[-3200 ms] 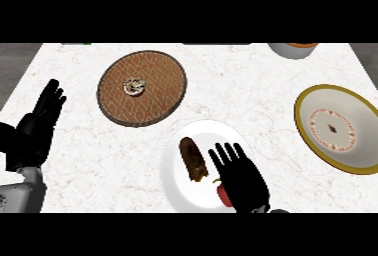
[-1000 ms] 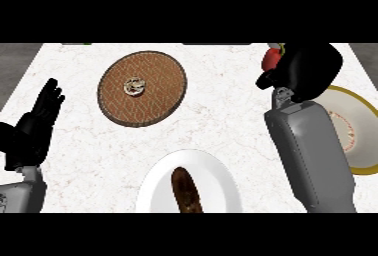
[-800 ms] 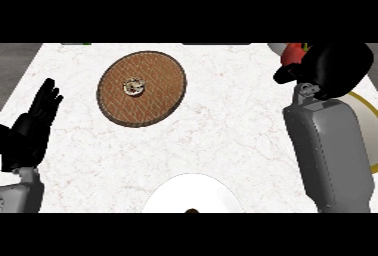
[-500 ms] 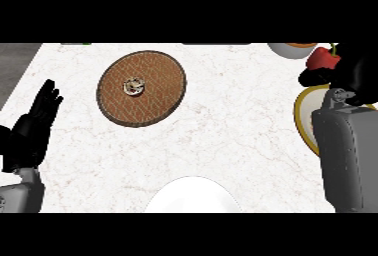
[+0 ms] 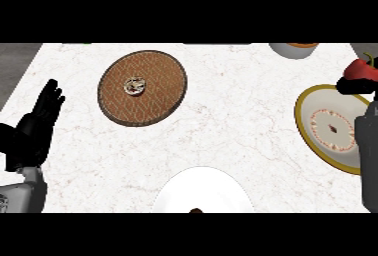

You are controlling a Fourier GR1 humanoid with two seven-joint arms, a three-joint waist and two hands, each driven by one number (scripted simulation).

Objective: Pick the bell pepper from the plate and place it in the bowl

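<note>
Head view looks steeply down on a white marbled table [image 5: 244, 125]. At the far right edge, the right hand [image 5: 356, 85] shows only in part, its dark fingers curled round a red pepper [image 5: 362, 70] with a green stem; the pepper is up off the table, just above the top rim of a gold-rimmed bowl [image 5: 310, 107] that lies along the right side. How much of the pepper the hand covers is hard to say, since both are cut by the edge. The grey right forearm [image 5: 368, 160] runs down over that bowl. A grey pot sits at the top edge, left of the pepper and apart from it, only its lower part showing. A brown patterned plate [image 5: 159, 75] lies upper left of centre. A white plate [image 5: 199, 192] sits at the bottom middle with a small dark bit at its lower edge. The left hand [image 5: 33, 132] rests open at the left edge, fingers straight and pointing up, holding nothing.
</note>
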